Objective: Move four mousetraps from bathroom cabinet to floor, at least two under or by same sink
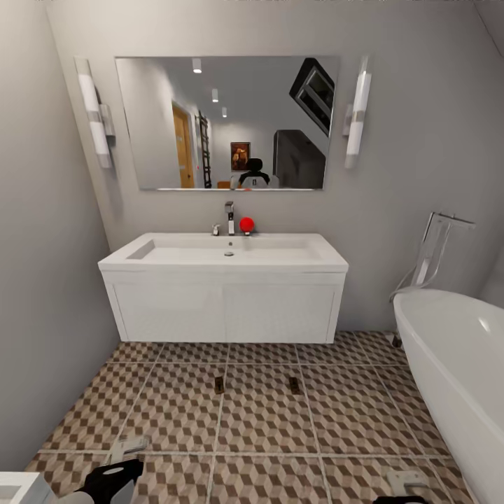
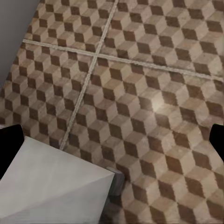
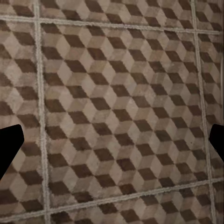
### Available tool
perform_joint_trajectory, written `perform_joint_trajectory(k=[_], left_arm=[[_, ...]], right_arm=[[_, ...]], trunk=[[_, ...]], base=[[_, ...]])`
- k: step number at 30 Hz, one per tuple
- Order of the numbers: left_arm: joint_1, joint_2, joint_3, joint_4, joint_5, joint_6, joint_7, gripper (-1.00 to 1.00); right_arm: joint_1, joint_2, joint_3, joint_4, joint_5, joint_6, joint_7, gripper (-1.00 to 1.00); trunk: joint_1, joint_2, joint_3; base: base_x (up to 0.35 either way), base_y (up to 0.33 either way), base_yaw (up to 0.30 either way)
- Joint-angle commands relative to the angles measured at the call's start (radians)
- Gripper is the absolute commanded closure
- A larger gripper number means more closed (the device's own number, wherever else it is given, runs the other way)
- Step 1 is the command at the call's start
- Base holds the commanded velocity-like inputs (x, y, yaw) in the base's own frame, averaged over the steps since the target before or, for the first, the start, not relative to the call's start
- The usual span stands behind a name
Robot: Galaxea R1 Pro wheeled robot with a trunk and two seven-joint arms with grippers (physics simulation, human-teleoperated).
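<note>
Head toward sink [image 1: 222,253]; wrists floorward [image 3: 112,93].

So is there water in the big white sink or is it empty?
Empty. The sink basin looks bare and white around its drain, and nothing runs from the chrome tap.

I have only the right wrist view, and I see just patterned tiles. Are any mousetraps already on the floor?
Observer: Yes. In the head view, the left mousetrap and the right mousetrap lie on the bathroom floor just in front of the sink, apart from each other.
Operator: Is the left gripper carrying one?
Observer: No. The left gripper is open, with only tiles between its fingers.
Operator: Is anything close to that arm?
Observer: The corner of a white unit sits close below the left wrist camera.
</note>
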Motion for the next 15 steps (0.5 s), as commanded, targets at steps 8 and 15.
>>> perform_joint_trajectory(k=[8, 15], left_arm=[[0.048, 0.0, -0.006, 0.001, 0.01, -0.006, 0.001, -1.0], [0.088, -0.002, -0.006, 0.001, 0.014, -0.007, 0.001, -1.0]], right_arm=[[0.003, -0.012, -0.011, 0.003, -0.006, -0.016, -0.004, -1.0], [0.051, -0.017, -0.01, 0.003, -0.049, -0.021, -0.002, -1.0]], trunk=[[-0.031, 0.056, 0.024], [-0.058, 0.105, 0.046]], base=[[0.0, 0.0, 0.0], [0.0, 0.0, 0.0]])
